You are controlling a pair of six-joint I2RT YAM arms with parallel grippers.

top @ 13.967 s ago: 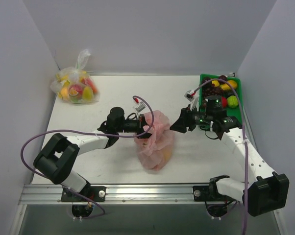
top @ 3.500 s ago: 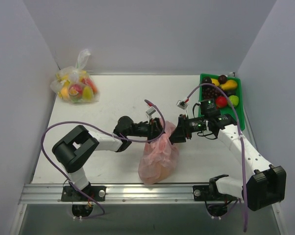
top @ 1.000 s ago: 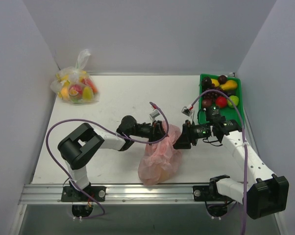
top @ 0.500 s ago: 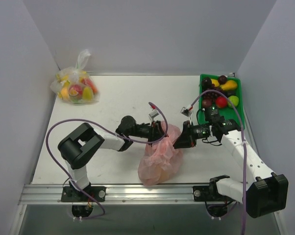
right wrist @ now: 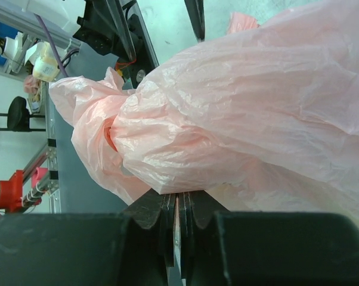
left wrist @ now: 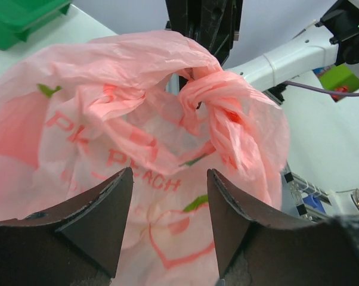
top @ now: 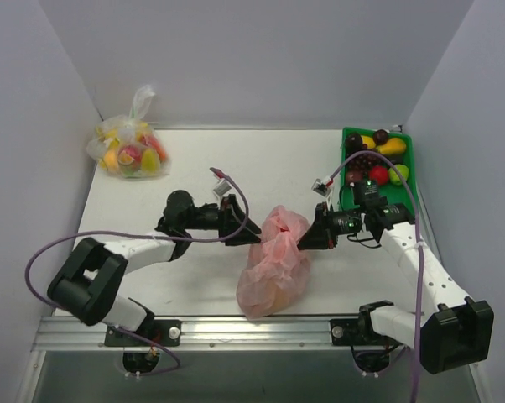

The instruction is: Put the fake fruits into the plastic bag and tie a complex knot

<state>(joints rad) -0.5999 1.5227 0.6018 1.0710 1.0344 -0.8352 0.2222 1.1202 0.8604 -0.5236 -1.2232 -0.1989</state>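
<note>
**A:** Starting far left at the back, there's a crinkly clear bag (top: pixel 128 151) of yellow-red fruit. Next comes the left gripper (top: pixel 245 228), fingers spread with nothing between them. It's just beside the plastic bag (top: pixel 273 269) but not touching it.

**B:** That's the thin pink one slumped mid-table (top: pixel 194 168)?

**A:** Yep, translucent and wrinkled, with something yellowish showing through low down. The left wrist view shows the knot (left wrist: pixel 218 98), a tight bunched twist at its top.

**B:** And the right side?

**A:** The right gripper (top: pixel 307 241) is pressed together on a fold of the pink film. Past it sits the green tray (top: pixel 409 189) of glossy fake fruits (top: pixel 378 159).

**B:** Anything changed?

**A:** Half a second back the left gripper was right up at the bag's top. Now it's backed off to the left, and the right one hasn't budged.
</note>
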